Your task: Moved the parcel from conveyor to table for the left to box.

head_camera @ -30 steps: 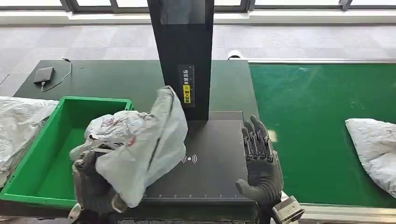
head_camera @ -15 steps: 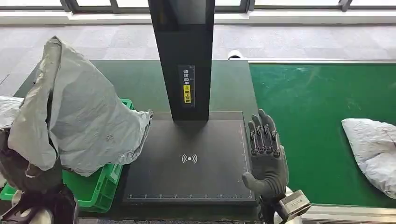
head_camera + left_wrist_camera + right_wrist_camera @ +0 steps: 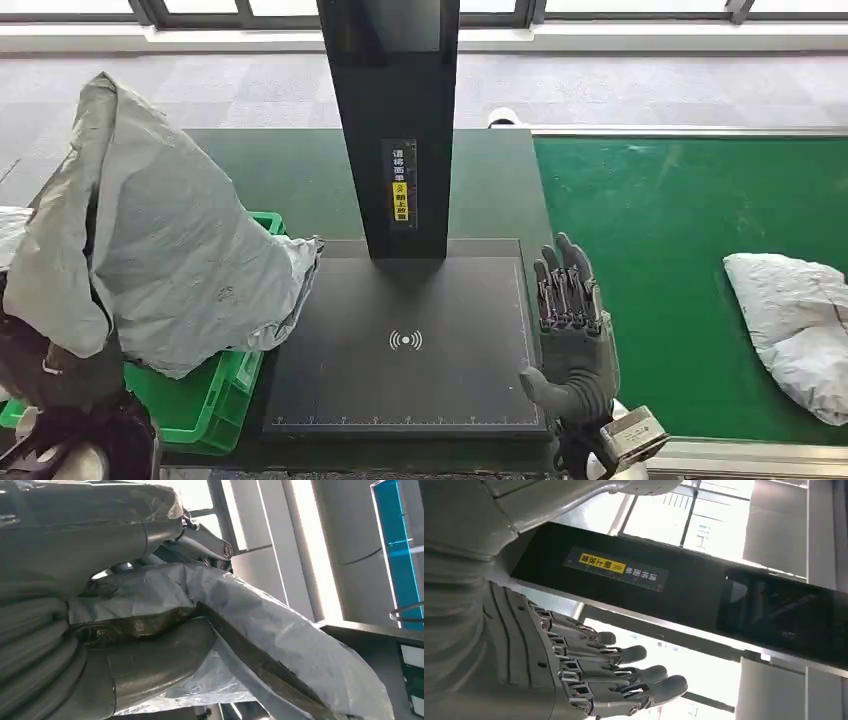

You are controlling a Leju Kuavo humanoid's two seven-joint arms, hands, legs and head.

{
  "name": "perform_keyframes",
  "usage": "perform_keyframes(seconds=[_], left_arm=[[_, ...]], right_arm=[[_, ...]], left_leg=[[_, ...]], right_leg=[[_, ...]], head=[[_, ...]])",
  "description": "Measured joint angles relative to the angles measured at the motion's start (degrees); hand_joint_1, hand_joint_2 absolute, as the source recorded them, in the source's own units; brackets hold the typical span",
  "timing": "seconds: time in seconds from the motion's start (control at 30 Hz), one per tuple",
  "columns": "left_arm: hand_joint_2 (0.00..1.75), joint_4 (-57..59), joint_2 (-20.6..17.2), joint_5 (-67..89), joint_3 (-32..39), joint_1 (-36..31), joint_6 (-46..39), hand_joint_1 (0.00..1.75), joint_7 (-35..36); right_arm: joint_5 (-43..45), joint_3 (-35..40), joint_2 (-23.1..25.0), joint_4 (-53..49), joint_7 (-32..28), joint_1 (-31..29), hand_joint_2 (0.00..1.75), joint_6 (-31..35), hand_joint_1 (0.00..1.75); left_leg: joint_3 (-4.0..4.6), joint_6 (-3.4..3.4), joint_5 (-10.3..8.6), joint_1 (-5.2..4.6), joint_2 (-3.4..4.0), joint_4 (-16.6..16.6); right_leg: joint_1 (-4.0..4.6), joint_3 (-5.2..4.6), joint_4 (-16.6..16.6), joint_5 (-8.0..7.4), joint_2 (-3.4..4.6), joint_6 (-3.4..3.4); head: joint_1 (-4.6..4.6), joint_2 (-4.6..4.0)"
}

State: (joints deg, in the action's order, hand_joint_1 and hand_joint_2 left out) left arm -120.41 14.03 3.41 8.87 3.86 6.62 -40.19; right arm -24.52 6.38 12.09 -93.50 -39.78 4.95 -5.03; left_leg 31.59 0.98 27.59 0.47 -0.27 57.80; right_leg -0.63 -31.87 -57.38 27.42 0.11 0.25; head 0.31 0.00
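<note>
A grey plastic parcel (image 3: 165, 240) hangs raised over the green box (image 3: 205, 400) at the left of the table. My left hand (image 3: 50, 365) grips it from below, mostly hidden under the bag; the left wrist view shows the parcel (image 3: 280, 645) pinched between thumb and fingers (image 3: 150, 665). My right hand (image 3: 570, 330) stands at the right edge of the black scanner pad (image 3: 405, 340), holding nothing, with its fingers (image 3: 624, 672) straight and close together. A second grey parcel (image 3: 795, 325) lies on the green conveyor (image 3: 660, 260) at the right.
A black scanner column (image 3: 395, 120) rises from the back of the pad, in the middle of the table. Part of another grey bag (image 3: 10, 225) lies at the left edge. The conveyor's metal rail (image 3: 740, 455) runs along the front right.
Over the last second my left hand lifted the parcel off the pad and swung it left over the green box. The right hand barely shifted. The conveyor parcel slid slightly left.
</note>
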Motion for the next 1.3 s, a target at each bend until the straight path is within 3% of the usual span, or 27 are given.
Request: perform_keyframes(seconds=[0.3,0.33,0.37,0.4,0.43,0.47,0.5,0.57,0.7,0.87,1.3], left_arm=[[1.75,0.07,0.07,1.06,0.20,-0.34,-0.82,1.75,1.08],[1.75,2.05,-0.77,4.50,0.44,-3.01,-3.95,1.75,4.30],[1.75,9.38,-2.61,10.33,0.41,-9.52,-9.56,1.75,9.14],[1.75,17.63,-4.93,20.52,0.30,-16.86,-19.25,1.75,18.70],[1.75,25.64,-7.50,33.57,-0.13,-21.05,-29.69,1.75,29.56],[1.75,30.61,-9.52,46.53,-0.09,-23.39,-38.50,1.75,36.96],[1.75,35.11,-10.85,61.49,-0.24,-25.74,-45.70,1.75,41.13],[1.75,42.98,-12.83,83.92,-0.77,-29.95,-52.64,1.75,41.79],[1.75,51.64,-16.05,83.01,-2.36,-32.87,-47.36,1.75,44.99],[1.75,57.22,-18.51,82.93,-4.09,-34.39,-46.75,1.75,47.58],[1.75,60.46,-19.45,82.88,-5.38,-35.06,-46.25,1.75,48.13]], right_arm=[[0.18,-0.04,0.00,0.00,0.00,0.08,1.75,0.66,0.00],[1.05,-0.40,0.15,-0.02,-0.11,0.51,1.75,2.79,0.00],[2.13,-0.90,0.53,-0.20,-0.24,1.22,1.75,5.28,0.00],[3.15,-1.29,0.66,-0.33,-0.20,1.72,1.75,7.22,0.00],[3.63,-1.33,0.72,-0.50,-0.24,1.94,1.75,7.67,0.00],[3.80,-1.36,0.76,-0.72,-0.28,2.42,1.75,8.20,0.00],[4.00,-1.42,0.76,-0.96,-0.28,3.10,1.75,8.50,0.00],[4.09,-1.55,0.77,-1.09,-0.22,3.78,1.75,8.74,0.00],[3.83,-1.94,0.83,-1.09,-0.26,4.02,1.75,9.05,0.00],[3.58,-2.34,0.94,-1.09,-0.24,4.02,1.75,8.98,0.00],[4.09,-2.43,0.94,-0.33,-0.20,2.34,1.75,9.25,0.00]], left_leg=[[-0.13,0.00,0.01,-0.02,0.01,0.05],[-0.07,-0.03,-0.01,-0.06,-0.09,0.08],[0.04,-0.24,-0.17,-0.07,-0.67,0.07],[0.12,-0.10,-0.34,-0.08,-1.33,0.03],[0.11,0.05,-0.38,-0.08,-1.19,-0.02],[0.23,0.29,-0.37,-0.01,-0.57,-0.02],[0.29,0.30,-0.59,0.12,0.07,0.04],[0.57,0.30,-0.76,0.16,0.11,0.05],[0.56,0.28,-0.73,0.06,0.54,0.04],[0.66,0.28,-0.74,0.06,0.44,0.04],[0.70,0.30,-0.75,0.06,0.45,0.04]], right_leg=[[-0.01,-0.25,0.10,0.01,0.00,0.01],[0.00,-0.53,0.14,0.02,-0.13,0.03],[0.00,-0.31,0.12,0.09,-0.80,0.12],[-0.02,-0.02,0.03,0.15,-1.48,0.03],[-0.03,-0.04,-0.05,-0.02,-1.39,-0.23],[-0.02,-0.07,-0.11,-0.35,-0.69,-0.44],[0.01,-0.40,-0.16,-0.67,-0.06,-0.33],[0.11,-0.69,-0.15,-0.78,0.08,-0.28],[0.00,-0.88,-0.16,-0.84,0.43,-0.24],[0.06,-0.92,-0.15,-0.85,0.37,-0.24],[0.08,-0.96,-0.15,-0.85,0.37,-0.24]], head=[[-0.02,0.00],[-0.07,0.00],[0.09,-0.02],[0.11,0.00],[0.13,0.00],[-0.24,0.00],[-0.44,0.00],[-0.37,0.00],[-0.39,-0.02],[-0.39,0.00],[-0.37,0.00]])
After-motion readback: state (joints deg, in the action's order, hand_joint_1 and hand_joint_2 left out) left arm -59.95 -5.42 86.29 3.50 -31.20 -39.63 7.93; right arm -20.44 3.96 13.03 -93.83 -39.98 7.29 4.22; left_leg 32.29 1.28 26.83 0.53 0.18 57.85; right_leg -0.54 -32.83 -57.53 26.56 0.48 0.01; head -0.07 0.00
